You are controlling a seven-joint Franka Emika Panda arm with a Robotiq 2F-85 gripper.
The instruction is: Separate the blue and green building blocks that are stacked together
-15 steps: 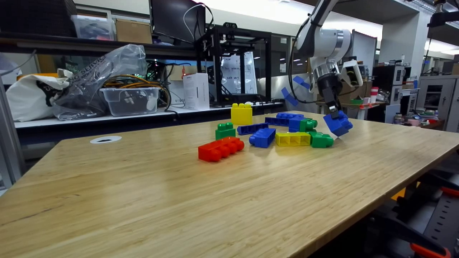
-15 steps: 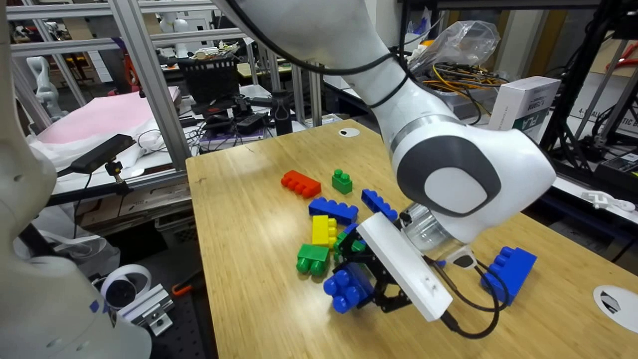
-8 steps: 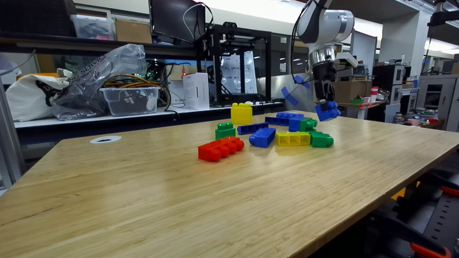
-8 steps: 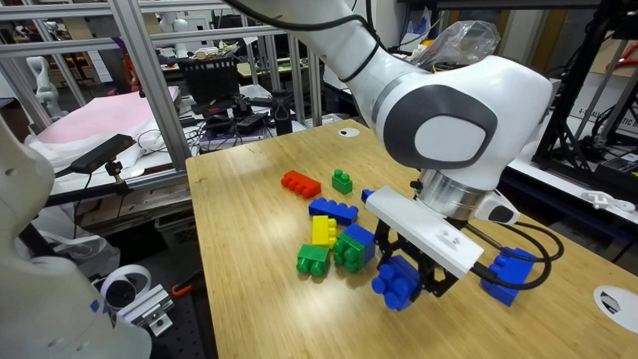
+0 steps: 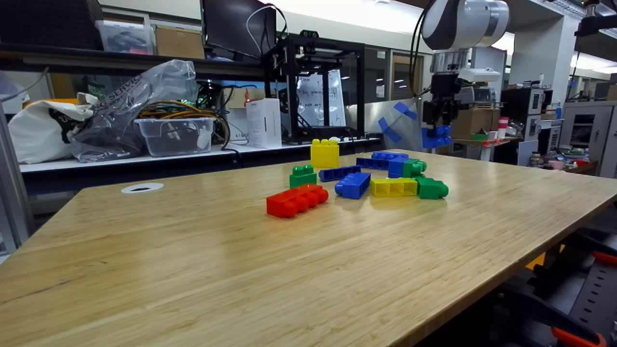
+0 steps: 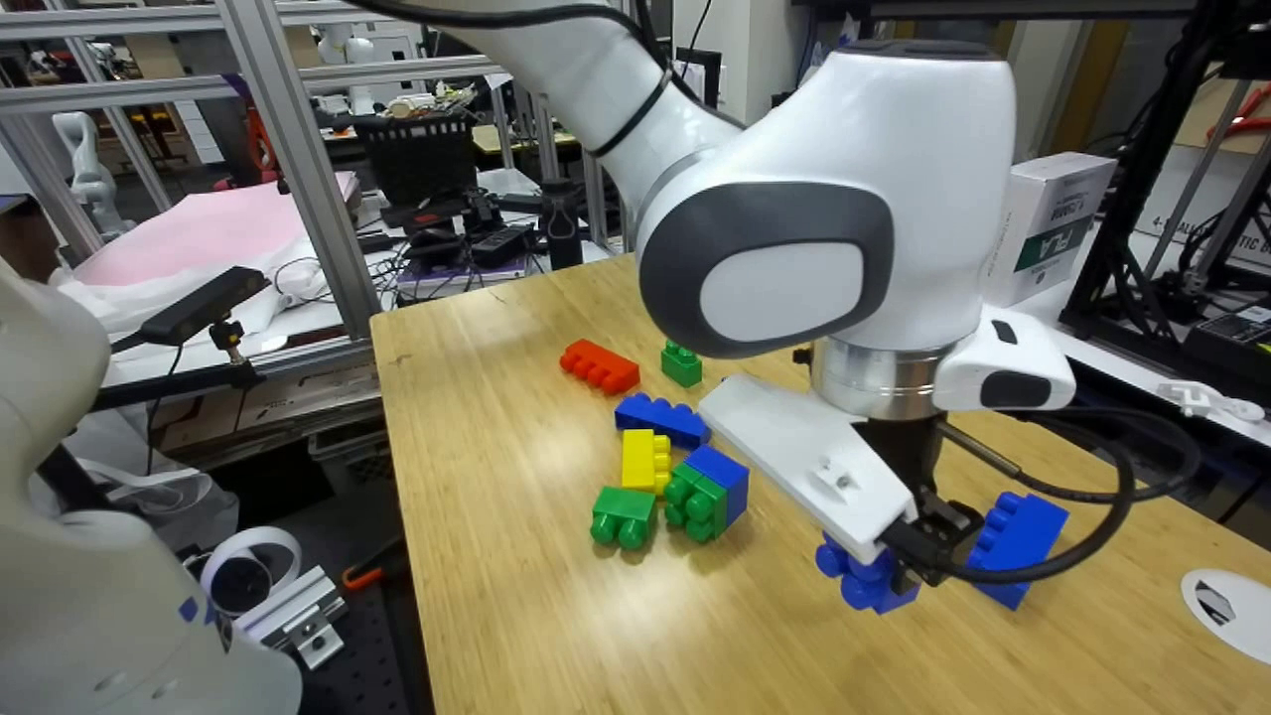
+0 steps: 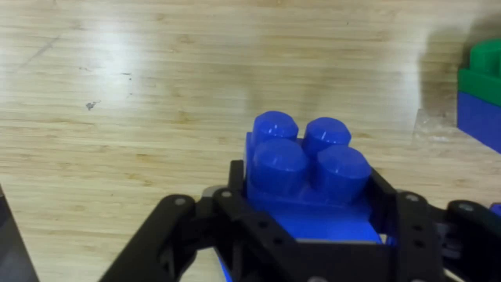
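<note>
Arm [image 6: 824,149] slopes down from the top of an exterior view, then bends; wrist [image 6: 879,379] roughly upright, gripper [image 7: 307,172] pointing down in both exterior views. Wrist view: fingers [image 7: 236,176] clamped on opposite sides of a blue block [image 7: 325,221]. Fingers partly hidden in both exterior views, so exact contact is hard to judge.

Glossy blue toy brick [image 6: 719,467], glossy green studded toy brick [image 6: 702,497], stacked flush, lying on side, just beside lying yellow toy brick [image 6: 638,462]
</note>
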